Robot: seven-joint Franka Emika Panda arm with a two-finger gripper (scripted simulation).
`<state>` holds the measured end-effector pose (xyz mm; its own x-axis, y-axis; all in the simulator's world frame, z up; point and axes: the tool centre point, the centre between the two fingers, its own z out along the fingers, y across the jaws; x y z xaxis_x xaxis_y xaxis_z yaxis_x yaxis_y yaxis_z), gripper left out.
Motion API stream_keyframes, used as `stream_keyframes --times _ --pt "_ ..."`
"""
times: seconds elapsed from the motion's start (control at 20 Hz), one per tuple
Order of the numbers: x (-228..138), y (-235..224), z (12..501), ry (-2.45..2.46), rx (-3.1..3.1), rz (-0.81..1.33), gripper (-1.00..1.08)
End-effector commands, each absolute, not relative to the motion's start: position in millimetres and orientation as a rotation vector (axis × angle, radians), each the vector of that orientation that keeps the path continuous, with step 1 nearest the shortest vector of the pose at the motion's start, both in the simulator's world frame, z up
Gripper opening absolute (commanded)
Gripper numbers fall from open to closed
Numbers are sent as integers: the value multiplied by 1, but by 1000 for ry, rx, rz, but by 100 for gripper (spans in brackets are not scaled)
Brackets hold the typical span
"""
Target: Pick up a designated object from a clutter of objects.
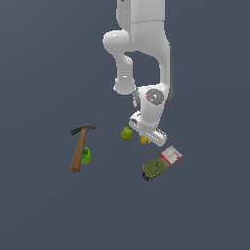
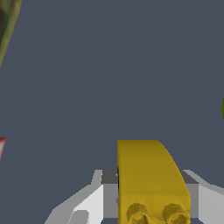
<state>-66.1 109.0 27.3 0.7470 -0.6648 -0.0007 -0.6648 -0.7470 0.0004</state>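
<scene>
The small yellow block [image 2: 151,183] sits between the two fingers of the gripper [image 2: 148,197]; in the wrist view it fills the gap, with a grey pad [image 2: 109,177] against each side and two round studs on its near face. The jaws are clamped on it. In the exterior view the same block [image 1: 144,140] shows as a tiny yellow spot just under the white gripper [image 1: 148,134], whose body hides most of it. Whether the block is off the floor cannot be told from either view.

Just beside the gripper, toward the exterior view's left, lies a rounded yellow-green lump [image 1: 127,134]. Toward the exterior view's right and nearer the camera lie an olive tin can [image 1: 153,169] on its side and a red-and-white box [image 1: 171,155], the two touching or nearly so. Print on both is too small to read.

Well apart on the exterior view's left, a brown-handled hammer [image 1: 80,148] lies flat, with a green cup [image 1: 86,155] against its handle.
</scene>
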Motion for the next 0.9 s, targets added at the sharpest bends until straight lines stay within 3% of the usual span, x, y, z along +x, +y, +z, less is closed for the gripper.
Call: stream_keyframes --times 0.0,0.4,0.85 --pt "-66 110 34 -1117 2937 0 -100" --pt "-64 117 78 -1118 2937 0 -100" --pt "-60 130 161 -1119 2934 1 -100"
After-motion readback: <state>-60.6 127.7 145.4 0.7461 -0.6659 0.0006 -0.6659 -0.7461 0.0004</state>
